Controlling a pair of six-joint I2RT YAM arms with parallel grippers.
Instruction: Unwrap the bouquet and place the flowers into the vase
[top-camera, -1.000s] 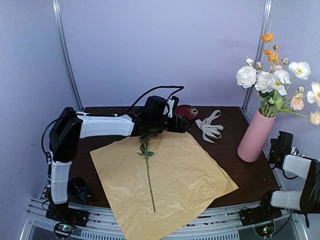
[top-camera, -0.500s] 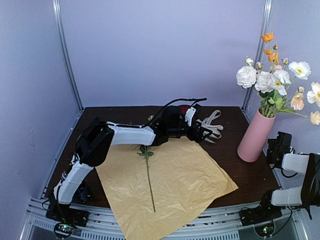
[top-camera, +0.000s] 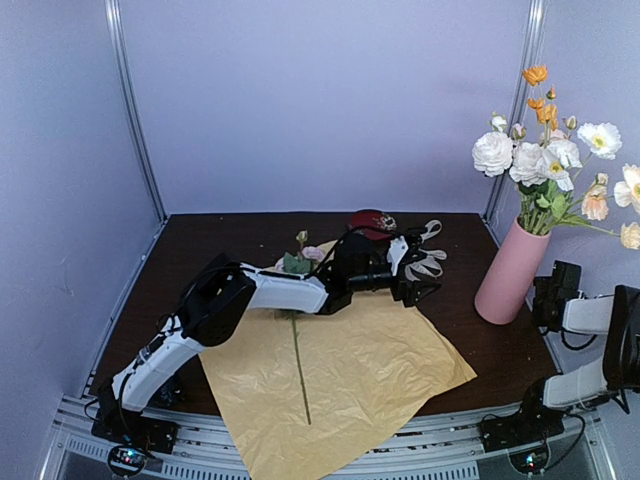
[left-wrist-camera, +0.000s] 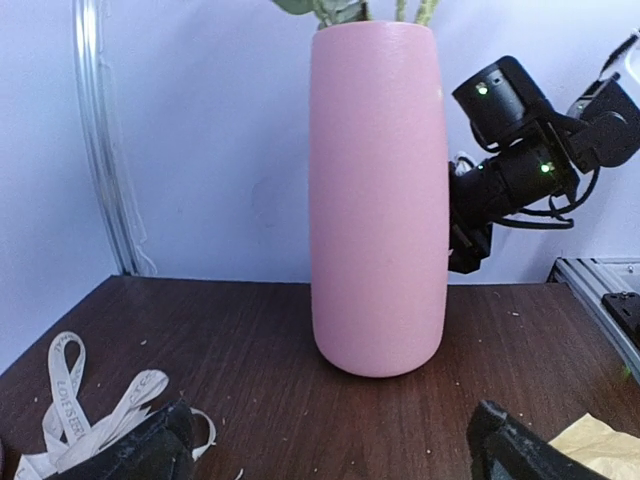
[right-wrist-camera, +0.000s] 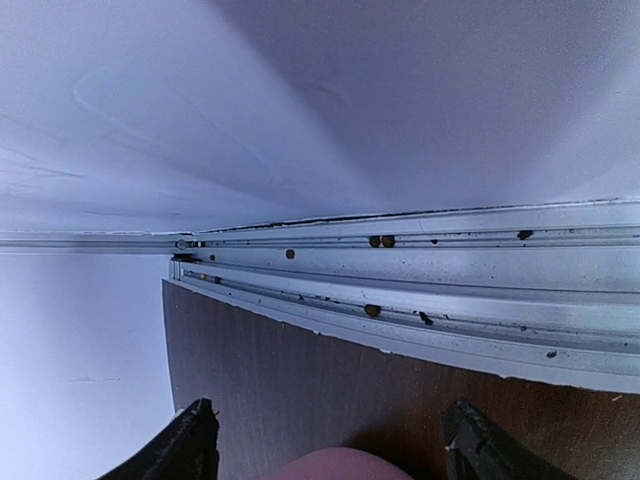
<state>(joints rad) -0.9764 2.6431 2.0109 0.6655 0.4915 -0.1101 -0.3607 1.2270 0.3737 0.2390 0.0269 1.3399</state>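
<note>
The pink vase stands at the table's right side with white, orange and pale pink flowers in it. One more flower lies on the spread tan paper, its stem pointing to the front and its pink bloom at the back. My left gripper is stretched over the paper's far right corner by the cream ribbon. In the left wrist view it is open and faces the vase. My right gripper is open just right of the vase, whose pink side shows low between the fingertips.
A dark red dish sits at the back of the table behind the left arm. The ribbon lies beside the left finger. The right arm stands close to the right of the vase. A metal rail borders the table.
My left arm has swung right, off the lying flower's head and over to the ribbon, so the pink bloom now shows. The right gripper has drawn slightly toward the vase.
</note>
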